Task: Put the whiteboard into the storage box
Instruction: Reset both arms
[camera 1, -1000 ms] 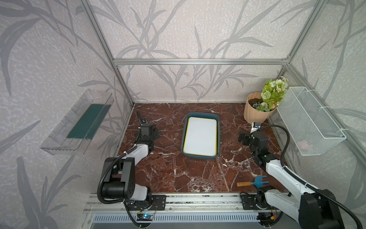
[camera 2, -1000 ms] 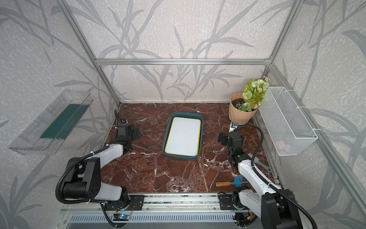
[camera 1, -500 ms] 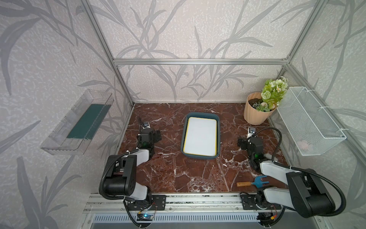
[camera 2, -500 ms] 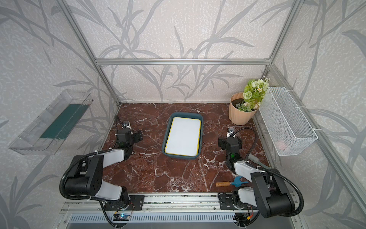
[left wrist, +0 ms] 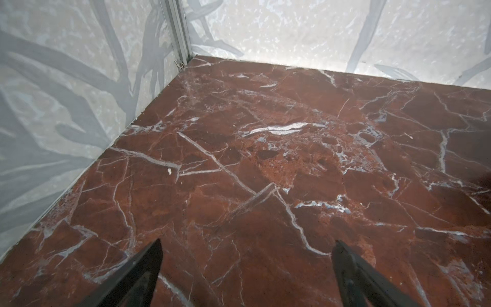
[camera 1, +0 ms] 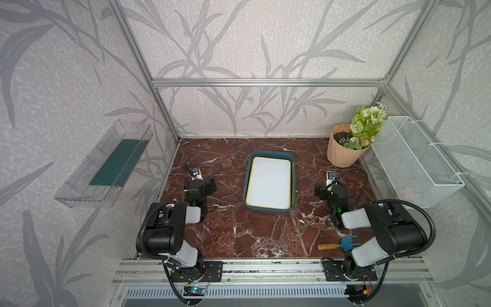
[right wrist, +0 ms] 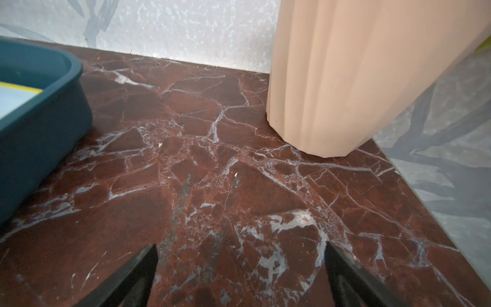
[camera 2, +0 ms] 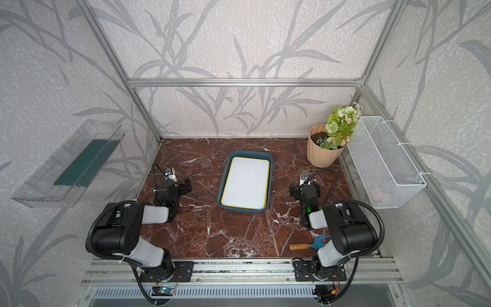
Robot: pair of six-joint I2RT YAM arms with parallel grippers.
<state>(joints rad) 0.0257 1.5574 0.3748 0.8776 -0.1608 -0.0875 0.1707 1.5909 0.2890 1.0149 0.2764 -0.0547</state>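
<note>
Storage box (camera 1: 269, 210): dark teal, low walls, flat on the red marble surface (camera 1: 239, 234), between the two tools and well apart from both. Seen in both top views.

Whiteboard (camera 1: 269, 183): inside the storage box, lying flat. The white face is up and the yellow edge shows all round, filling nearly the whole floor of the box. The right wrist view catches one rounded corner of the box (right wrist: 39, 127) off to the side of the right tool, with a sliver of the board (right wrist: 13, 101) inside it.

Left tool (left wrist: 247, 242): fingers spread wide with nothing between them, only bare surface under and ahead of it, up to the wall corner.

Right tool (right wrist: 240, 244): fingers spread wide and holding nothing, low over the surface.

Flower pot (camera 1: 341, 154): peach, ribbed, upright, ahead of the right tool. It holds soil and green-white flowers (camera 1: 368, 123).

Wire basket (camera 1: 398, 148): white mesh, hung on the wall beyond the right tool. Something pale pink (camera 1: 407, 194) sits in its near end, too faint to identify.

Clear bin (camera 1: 79, 186): hung on the wall outboard of the left tool, with a dark green flat piece (camera 1: 119, 162) lying along its floor.

Small garden fork (camera 1: 338, 244): blue head, wooden handle, lying on the surface behind the right tool.
</note>
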